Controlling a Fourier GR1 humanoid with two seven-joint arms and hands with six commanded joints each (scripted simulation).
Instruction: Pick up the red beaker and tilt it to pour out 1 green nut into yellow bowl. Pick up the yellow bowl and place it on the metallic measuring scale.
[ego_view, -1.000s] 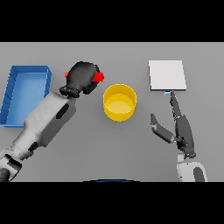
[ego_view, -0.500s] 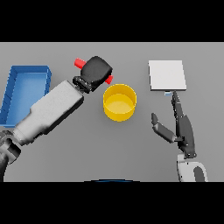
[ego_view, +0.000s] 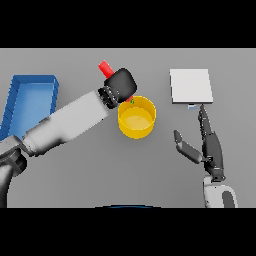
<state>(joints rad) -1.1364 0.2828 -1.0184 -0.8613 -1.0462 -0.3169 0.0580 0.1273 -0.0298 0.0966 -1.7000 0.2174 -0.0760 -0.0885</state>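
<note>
While left hand (ego_view: 120, 85) grips, red beaker (ego_view: 105, 67) tilted over yellow bowl (ego_view: 136, 119)

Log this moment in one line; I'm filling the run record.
phase: pouring | left hand: holds red beaker tilted over yellow bowl | right hand: idle, open

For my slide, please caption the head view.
Left hand tilts the red beaker over the yellow bowl; right hand rests open.

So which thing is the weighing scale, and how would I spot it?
Start at the yellow bowl in the middle of the grey table, then look to the robot's right and farther back. The measuring scale is the flat pale square plate there, just beyond the right hand. Nothing else is flat and whitish; the blue tray has walls.
</note>
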